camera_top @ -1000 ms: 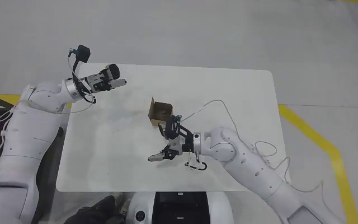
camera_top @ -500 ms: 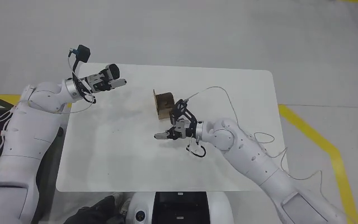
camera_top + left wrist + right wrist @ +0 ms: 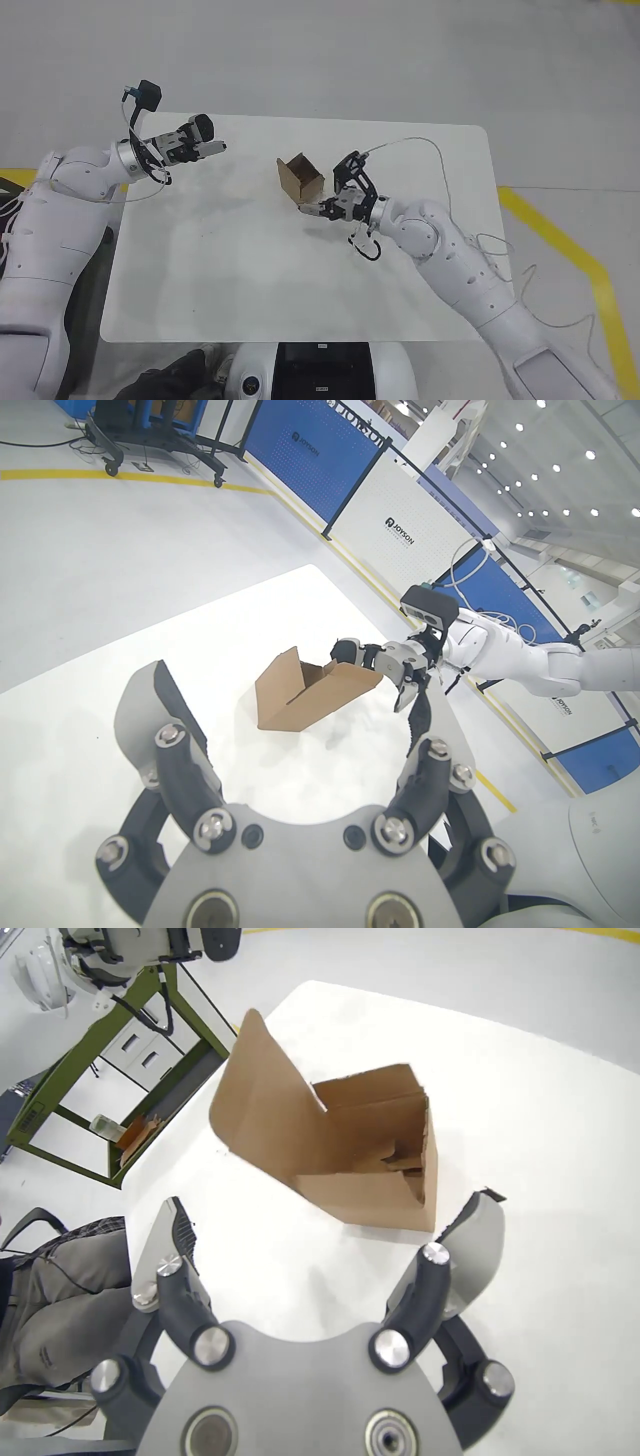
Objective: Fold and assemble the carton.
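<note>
A brown cardboard carton (image 3: 300, 178) lies partly folded on the white table (image 3: 200, 270), left of the middle at the back. It has one long flap standing up and its open side faces my right gripper. In the right wrist view the carton (image 3: 325, 1148) lies just beyond my right gripper (image 3: 330, 1203), which is open, with one fingertip (image 3: 482, 1208) close to the carton's near corner. From above, the right gripper (image 3: 312, 208) sits at the carton's front right side. My left gripper (image 3: 215, 147) hovers open over the table's back left, well apart from the carton (image 3: 310, 695).
A black cable loop (image 3: 367, 247) hangs under my right wrist and a thin white cable (image 3: 410, 143) arcs over the table behind it. A green metal frame (image 3: 100, 1128) stands beside the table's edge. Bare table surface stretches across the front and the right.
My right gripper has swung from the table's front middle up to the carton's front right side. The carton has turned and shifted slightly toward the back. My left arm has stayed still.
</note>
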You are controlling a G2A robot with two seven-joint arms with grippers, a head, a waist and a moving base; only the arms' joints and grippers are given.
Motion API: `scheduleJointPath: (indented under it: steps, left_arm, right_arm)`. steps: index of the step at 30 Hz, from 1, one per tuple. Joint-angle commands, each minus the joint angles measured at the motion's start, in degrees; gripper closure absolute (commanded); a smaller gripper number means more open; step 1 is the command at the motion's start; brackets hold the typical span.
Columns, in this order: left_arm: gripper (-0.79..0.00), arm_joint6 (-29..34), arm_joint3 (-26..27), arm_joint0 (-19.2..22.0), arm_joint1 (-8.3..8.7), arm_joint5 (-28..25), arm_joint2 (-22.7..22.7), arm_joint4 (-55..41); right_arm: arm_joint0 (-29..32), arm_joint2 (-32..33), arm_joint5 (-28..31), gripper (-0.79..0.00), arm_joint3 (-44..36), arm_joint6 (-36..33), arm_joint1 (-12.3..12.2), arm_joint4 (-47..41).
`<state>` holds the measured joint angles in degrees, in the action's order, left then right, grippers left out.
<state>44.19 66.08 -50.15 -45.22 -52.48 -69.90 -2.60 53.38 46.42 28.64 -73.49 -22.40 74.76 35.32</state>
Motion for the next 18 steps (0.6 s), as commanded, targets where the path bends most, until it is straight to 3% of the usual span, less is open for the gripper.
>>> scheduleJointPath:
  steps: [1,10,18]
  left_arm:
    - [-0.785,0.0,0.0,0.0,0.0,0.0,0.0,0.0]
    - [-0.785,0.0,0.0,0.0,0.0,0.0,0.0,0.0]
    - [-0.785,0.0,0.0,0.0,0.0,0.0,0.0,0.0]
  right_arm:
    - [1.22,-0.22,1.27,-0.785,-1.39,-1.82,-0.08,-1.89]
    - [0.83,-4.55,5.9,-0.785,-1.79,-2.75,1.44,-5.14]
    - [-3.18,-8.01,8.57,-0.785,3.75,3.89,4.18,-5.4]
